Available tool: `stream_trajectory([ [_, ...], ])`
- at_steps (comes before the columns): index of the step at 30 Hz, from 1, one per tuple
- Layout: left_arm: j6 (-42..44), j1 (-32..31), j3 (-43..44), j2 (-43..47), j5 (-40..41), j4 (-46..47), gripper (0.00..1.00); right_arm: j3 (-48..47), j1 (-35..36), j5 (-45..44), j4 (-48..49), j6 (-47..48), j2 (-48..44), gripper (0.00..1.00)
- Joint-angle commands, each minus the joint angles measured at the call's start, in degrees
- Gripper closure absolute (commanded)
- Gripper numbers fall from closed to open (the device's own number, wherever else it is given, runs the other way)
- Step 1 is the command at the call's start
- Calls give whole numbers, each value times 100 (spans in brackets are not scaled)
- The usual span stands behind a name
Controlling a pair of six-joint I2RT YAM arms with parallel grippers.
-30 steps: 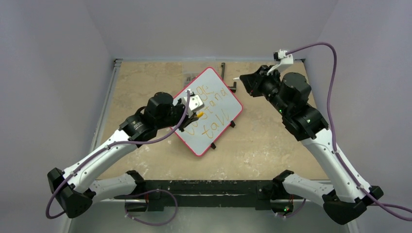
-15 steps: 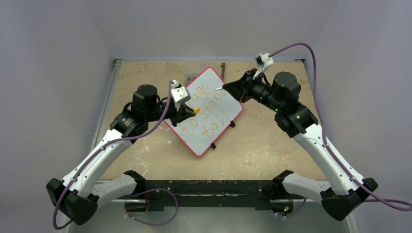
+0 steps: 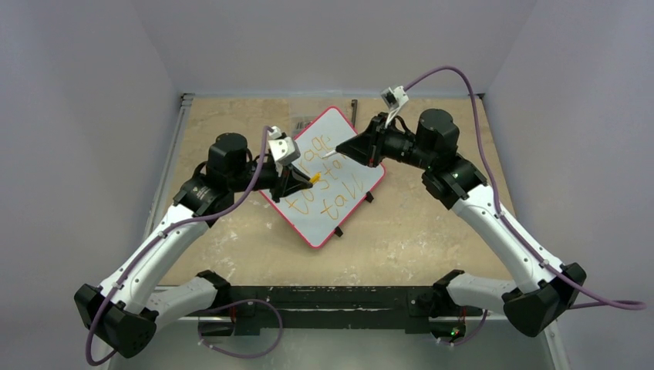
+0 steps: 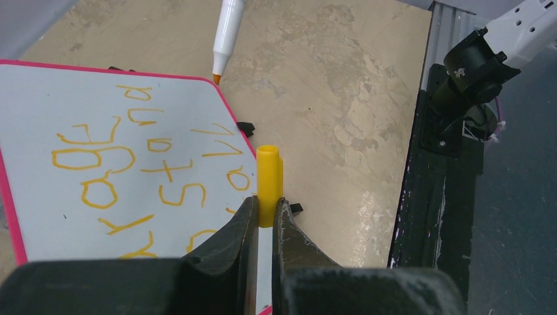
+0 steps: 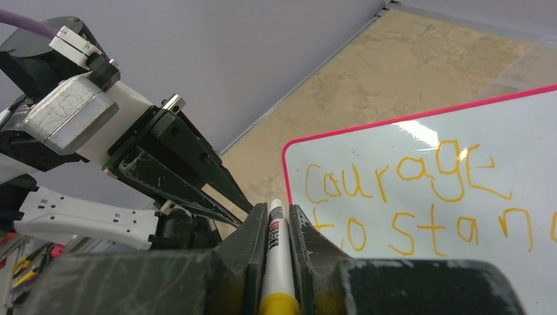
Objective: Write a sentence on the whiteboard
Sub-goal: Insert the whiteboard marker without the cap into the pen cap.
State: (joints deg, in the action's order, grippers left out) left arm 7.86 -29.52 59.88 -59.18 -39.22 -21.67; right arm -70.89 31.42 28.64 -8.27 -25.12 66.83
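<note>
Left gripper (image 3: 302,179) (image 4: 266,203): clenched on a yellow marker cap (image 3: 315,176) (image 4: 269,174). It hangs over the left edge of the whiteboard (image 3: 318,223) (image 4: 39,170) (image 5: 519,131).
Cap: it sticks out past the fingertips and points across the board toward the other arm.
Whiteboard: stands propped up and skewed like a diamond on the tan tabletop (image 3: 432,223) between the two grippers. It has a pink rim and small black clips (image 3: 369,196) on its lower right edge.
Sentence (image 3: 328,173) (image 4: 144,177) (image 5: 420,197): orange-yellow "courage to stand tall" in three lines across the board's face, below both grippers.
Marker (image 3: 332,153) (image 4: 226,29) (image 5: 274,262): white barrel with an orange tip aimed toward the cap, well apart from it.
Right gripper (image 3: 345,149) (image 5: 276,213): grasping the marker's barrel over the board's upper right part.
</note>
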Motion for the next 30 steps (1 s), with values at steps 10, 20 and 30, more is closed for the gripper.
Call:
stream_trajectory([
  [10,-296,69,77,-110,-51,360,100,127,-27,673,172,-29,4,100],
  [20,-320,69,86,-145,-24,359,100,198,-23,591,73,-22,45,100],
  [30,-358,69,90,-141,16,377,100,216,-22,453,-15,7,111,100],
])
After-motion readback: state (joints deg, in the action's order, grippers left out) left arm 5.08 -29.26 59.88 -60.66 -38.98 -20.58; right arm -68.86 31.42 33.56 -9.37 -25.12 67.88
